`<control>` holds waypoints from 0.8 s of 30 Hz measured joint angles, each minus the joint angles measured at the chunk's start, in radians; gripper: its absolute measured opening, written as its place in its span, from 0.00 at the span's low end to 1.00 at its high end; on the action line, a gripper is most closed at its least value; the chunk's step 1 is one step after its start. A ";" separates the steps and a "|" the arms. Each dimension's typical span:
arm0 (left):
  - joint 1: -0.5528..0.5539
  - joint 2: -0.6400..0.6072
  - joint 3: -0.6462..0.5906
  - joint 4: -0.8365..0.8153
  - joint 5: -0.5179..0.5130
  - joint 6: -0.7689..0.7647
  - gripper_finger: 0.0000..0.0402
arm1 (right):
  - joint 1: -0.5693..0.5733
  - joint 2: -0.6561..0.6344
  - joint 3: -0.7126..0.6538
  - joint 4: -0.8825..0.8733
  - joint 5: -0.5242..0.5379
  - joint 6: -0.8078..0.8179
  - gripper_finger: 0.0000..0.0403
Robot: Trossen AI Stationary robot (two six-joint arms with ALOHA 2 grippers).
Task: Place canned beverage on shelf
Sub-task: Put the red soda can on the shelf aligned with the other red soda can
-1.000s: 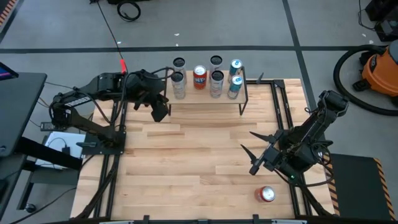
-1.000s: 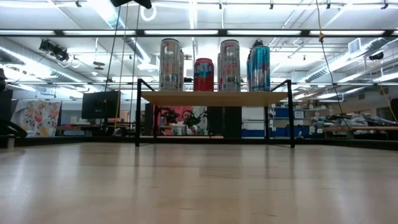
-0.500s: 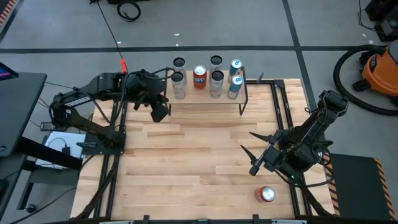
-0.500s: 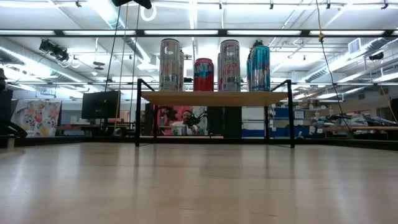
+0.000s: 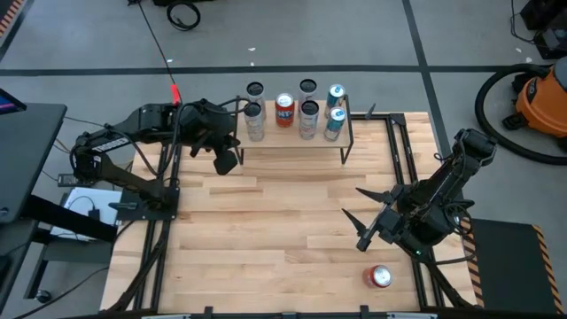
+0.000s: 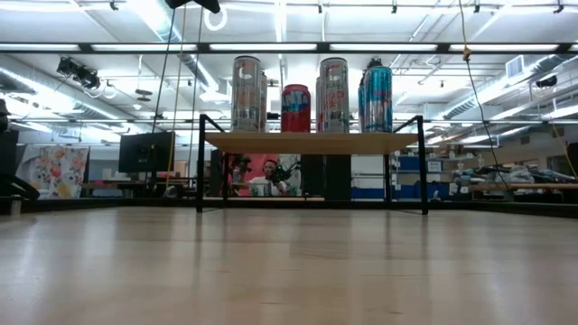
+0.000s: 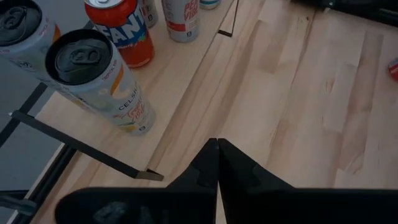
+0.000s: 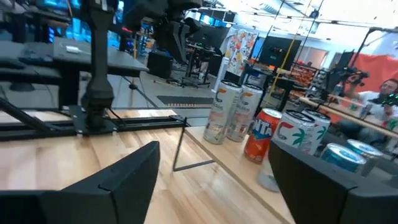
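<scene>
Red can [image 5: 380, 277] upright at table's near right edge, ungrasped. Right gripper [image 5: 354, 215] jaws apart, near it. Left gripper [image 5: 227, 163] closed, beside shelf [image 5: 297, 146]. Risk: a finger clips the can and topples it.

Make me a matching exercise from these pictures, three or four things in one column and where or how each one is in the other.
Things:
1. left gripper
2. right gripper
3. red can
4. orange can

Places or states:
A. standing on the shelf
B. open, over the table's right half
C. shut, beside the shelf's left end
D. alone near the table's front edge

Pairs: 1-C, 2-B, 3-D, 4-A
</scene>
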 joint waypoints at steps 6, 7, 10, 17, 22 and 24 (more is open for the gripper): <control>-0.023 0.000 0.000 -0.005 0.000 -0.004 0.02 | 0.034 0.000 -0.009 -0.001 0.000 0.051 0.96; -0.035 0.000 0.000 -0.005 0.000 -0.015 0.02 | 0.040 0.000 -0.009 -0.002 0.000 0.049 0.97; -0.086 0.000 0.000 -0.005 0.000 -0.038 0.02 | 0.061 0.000 -0.009 -0.003 -0.004 0.029 0.96; -0.236 0.000 0.000 0.001 0.000 -0.132 0.02 | 0.069 0.000 -0.009 0.000 -0.025 0.025 0.93; -0.322 0.000 0.000 0.001 -0.040 -0.204 0.02 | 0.047 0.000 -0.009 0.000 -0.048 -0.140 0.93; -0.345 0.000 0.000 0.001 -0.054 -0.226 0.02 | 0.035 0.000 -0.009 0.001 -0.047 -0.163 0.93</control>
